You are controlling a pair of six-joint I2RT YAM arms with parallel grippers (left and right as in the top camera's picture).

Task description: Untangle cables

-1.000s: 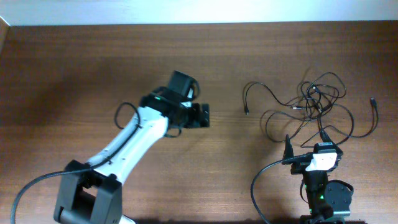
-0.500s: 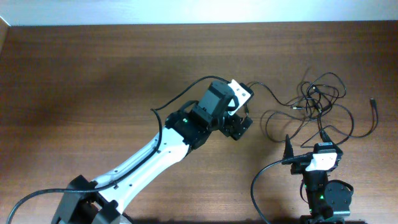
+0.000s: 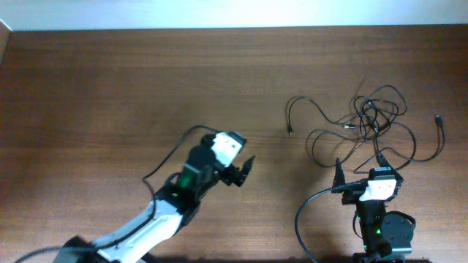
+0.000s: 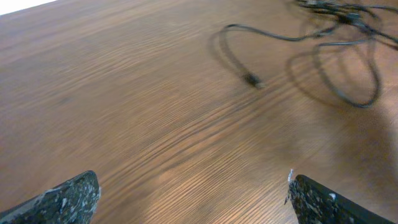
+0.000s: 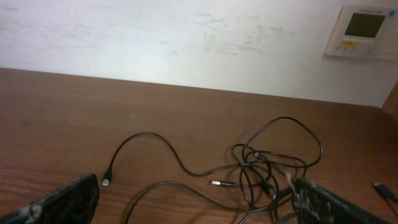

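Overhead: the left gripper [image 3: 243,169] hovers over bare table [image 3: 110,88] near the middle, its jaws apart and holding nothing. The cables [image 3: 369,117] lie well to its right, a loose sprawl of thin black loops with a tighter knot in the upper part. One end [image 3: 290,130] trails out to the left and another plug [image 3: 439,118] lies out to the right. The right gripper [image 3: 360,166] sits at the near edge of the sprawl, jaws wide, with wires running between and beside its tips; whether they touch cannot be told.

Left wrist: both fingertips [image 4: 68,199] show at the bottom corners, wide apart, with only wood [image 4: 124,93] between them. The cables [image 4: 339,15] lie ahead at upper right, and a plug end [image 4: 251,79] rests alone on the table.

Right wrist: the fingertips [image 5: 62,202] stand wide apart and empty. The cables [image 5: 258,168] lie just ahead, knotted nearer the right finger. A plug [image 5: 106,182] lies near the left one. A wall panel [image 5: 364,31] hangs behind.
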